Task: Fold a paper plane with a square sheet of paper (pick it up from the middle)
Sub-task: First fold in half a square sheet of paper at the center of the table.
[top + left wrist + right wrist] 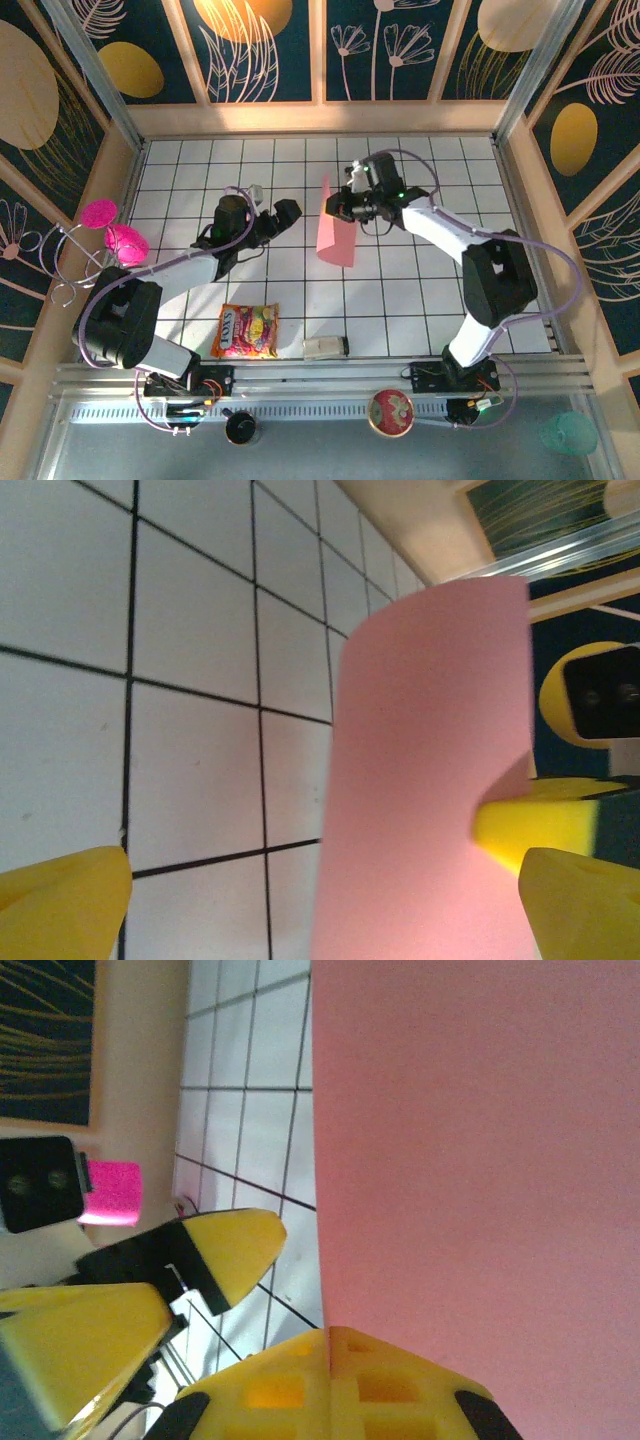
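The sheet of paper (335, 240) looks matt and smooth, the snack packet (246, 331) glossy plastic, the table (420, 290) smooth white tiles, the near rail (320, 374) dull metal.

Salmon-pink square sheet of paper (335, 238), upright and gently curved

On the white tiled surface (420, 300) an orange-yellow snack packet (246, 331) lies near the front edge beside a small toppled cylinder (325, 347), two magenta round pieces on wire loops (113, 228) sit at the left wall, and a red round disc (391, 412) rests on the front rail.
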You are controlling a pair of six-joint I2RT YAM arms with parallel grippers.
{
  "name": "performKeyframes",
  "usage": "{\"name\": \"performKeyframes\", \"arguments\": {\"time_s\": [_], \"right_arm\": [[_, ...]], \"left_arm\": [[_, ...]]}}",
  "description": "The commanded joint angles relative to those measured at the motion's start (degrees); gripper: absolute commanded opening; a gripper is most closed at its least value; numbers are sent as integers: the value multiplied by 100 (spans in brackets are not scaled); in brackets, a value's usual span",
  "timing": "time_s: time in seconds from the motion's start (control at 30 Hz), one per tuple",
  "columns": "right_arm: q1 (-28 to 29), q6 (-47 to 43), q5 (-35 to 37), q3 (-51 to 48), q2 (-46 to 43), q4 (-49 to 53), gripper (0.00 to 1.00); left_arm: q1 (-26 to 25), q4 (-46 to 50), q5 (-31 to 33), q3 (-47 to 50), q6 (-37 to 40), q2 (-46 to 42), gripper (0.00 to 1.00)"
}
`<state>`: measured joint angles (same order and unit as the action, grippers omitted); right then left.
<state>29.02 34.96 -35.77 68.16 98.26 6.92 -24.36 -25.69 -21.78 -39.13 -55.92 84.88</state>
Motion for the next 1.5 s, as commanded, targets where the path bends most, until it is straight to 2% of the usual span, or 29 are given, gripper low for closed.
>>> {"name": "performKeyframes", "arguments": {"time_s": [0.0, 0.1, 0.33, 0.47, 0.57, 0.83, 1.0, 1.33, 1.47], "right_arm": [[78, 645, -319, -585, 160, -1478, 0], [54, 984, -466, -1162, 211, -2377, 0], [-147, 1197, -528, -1926, 287, -3092, 0], [-201, 944, -529, -1841, 477, -2791, 0], [-208, 740, -568, -1657, 672, -2536, 0], [-273, 390, -741, -1229, 1106, -2213, 1], [-307, 236, -860, -953, 1363, -2034, 2], [-359, 204, -1129, -813, 1619, -2017, 3], [-400, 202, -993, -781, 1602, -1893, 10]], "left_arm": [[18, 10, 21, 231, 5, -86, 97], [-7, -15, -62, 344, -48, 8, 94], [-250, 482, 39, 104, 152, 445, 83], [-525, 970, 318, -290, 324, 790, 77], [-675, 1117, 446, -478, 326, 987, 78], [-815, 1371, 737, -883, 247, 1298, 72], [-868, 1785, 1040, -1205, 254, 1688, 65], [-936, 2116, 1236, -1597, 225, 2081, 53], [-981, 2395, 1376, -1624, 205, 2274, 45]]}}
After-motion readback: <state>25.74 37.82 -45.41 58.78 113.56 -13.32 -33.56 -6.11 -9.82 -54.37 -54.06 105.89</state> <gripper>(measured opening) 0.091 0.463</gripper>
